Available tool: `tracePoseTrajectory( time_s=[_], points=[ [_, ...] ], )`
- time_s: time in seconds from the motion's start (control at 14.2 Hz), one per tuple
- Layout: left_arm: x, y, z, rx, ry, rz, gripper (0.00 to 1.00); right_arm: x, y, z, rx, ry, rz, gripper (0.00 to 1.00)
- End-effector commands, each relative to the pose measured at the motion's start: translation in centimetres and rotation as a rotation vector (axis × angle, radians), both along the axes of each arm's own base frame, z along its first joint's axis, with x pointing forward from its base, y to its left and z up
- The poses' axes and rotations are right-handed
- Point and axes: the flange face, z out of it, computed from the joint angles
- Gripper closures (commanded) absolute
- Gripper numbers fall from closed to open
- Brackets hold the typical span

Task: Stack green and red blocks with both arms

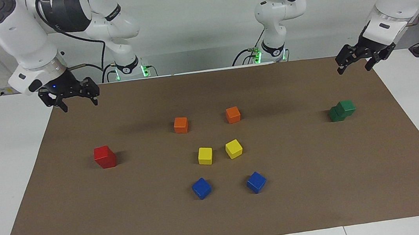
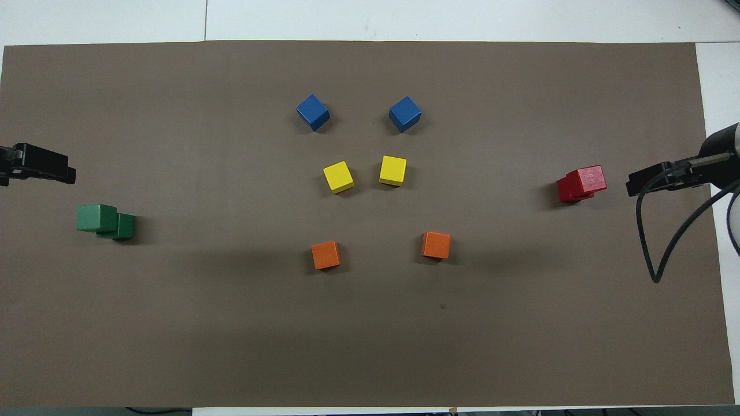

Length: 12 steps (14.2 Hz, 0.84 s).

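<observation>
Two red blocks (image 1: 104, 157) (image 2: 581, 184) stand one on the other toward the right arm's end of the brown mat. Toward the left arm's end, two green blocks (image 1: 341, 110) (image 2: 106, 221) are stacked, the upper one sitting askew on the lower. My right gripper (image 1: 79, 104) (image 2: 659, 179) hangs open and empty in the air over the mat's edge, well clear of the red stack. Over the mat's edge at the other end, my left gripper (image 1: 353, 69) (image 2: 41, 170) is raised, open and empty, apart from the green stack.
In the middle of the mat (image 1: 319, 183) lie two orange cubes (image 1: 180, 124) (image 1: 233, 115), two yellow cubes (image 1: 205, 156) (image 1: 233, 148) and two blue cubes (image 1: 201, 188) (image 1: 256, 182), each pair side by side. White table borders the mat.
</observation>
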Motion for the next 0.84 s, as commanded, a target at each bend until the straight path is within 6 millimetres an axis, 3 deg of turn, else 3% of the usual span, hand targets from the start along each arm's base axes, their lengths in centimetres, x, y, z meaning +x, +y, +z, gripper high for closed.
tracePoseTrajectory(
  time_s=[0.0,0.77],
  points=[
    [-1.16,0.23,0.77,0.012,0.015,0.015,0.0,0.13,-0.35,0.38,0.002,0.004,-0.041,0.0],
    [-1.01,-0.67,0.83,0.0,0.006,0.004,0.0,0.02,-0.81,0.18,-0.037,0.01,-0.08,0.0]
  ],
)
